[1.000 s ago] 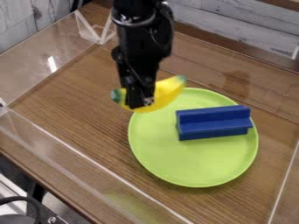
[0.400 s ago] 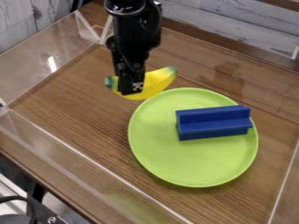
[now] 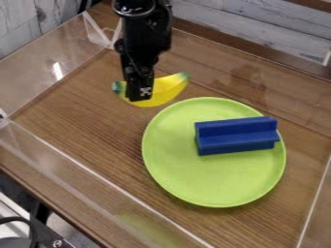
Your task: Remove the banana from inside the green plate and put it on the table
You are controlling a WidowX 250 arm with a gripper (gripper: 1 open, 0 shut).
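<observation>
So compared to a second back, the gripper (image 3: 137,89) and the banana (image 3: 158,90) have shifted up and to the left in the shot. Back then the banana hung over the far-left rim of the green plate (image 3: 195,174); now it's completely off the plate, over bare wood just past the plate's upper-left edge.

Only one view here, the overhead-ish camera. The black arm comes down from the top of the picture pointing straight down, and its fingers are clamped tight on the banana's left half. The yellow body sticks out to the right of the fingers, with the darker green tip poking out on the left side. Can't honestly tell if the banana is touching the table (image 3: 77,116) or just above it, it looks really low either way.

The plate sits to the lower right, well apart from nothing much, the banana is just beside its rim. A blue block (image 3: 237,135) lies on the plate's upper right part. Clear acrylic walls (image 3: 52,68) ring the tabletop.
</observation>
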